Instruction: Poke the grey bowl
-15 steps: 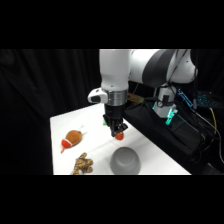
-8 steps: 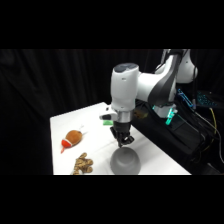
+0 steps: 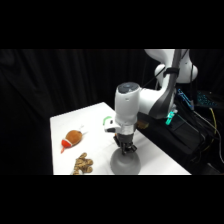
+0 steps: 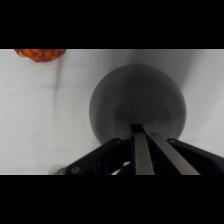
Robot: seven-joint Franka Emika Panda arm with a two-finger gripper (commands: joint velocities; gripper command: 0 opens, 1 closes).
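Note:
The grey bowl point(image 3: 125, 163) lies dome-up near the table's front edge, smooth and matte. My gripper point(image 3: 126, 151) comes straight down onto its top, and the tips look to be touching the dome. In the wrist view the grey bowl point(image 4: 137, 102) fills the middle of the picture. There my gripper point(image 4: 139, 129) is shut, its two fingers pressed side by side with nothing between them, and the tips rest at the dome's centre.
An orange and red object point(image 3: 72, 139) lies at the table's left, and the edge point(image 4: 39, 53) of another shows in the wrist view. A brown lumpy object point(image 3: 83, 163) sits in front of it. A small green item point(image 3: 107, 120) lies behind the arm. Black equipment point(image 3: 185, 135) borders the table's right.
The arm has swung right and forward and dropped lower. The gripper has moved from above the table's middle down onto the top of the grey bowl.

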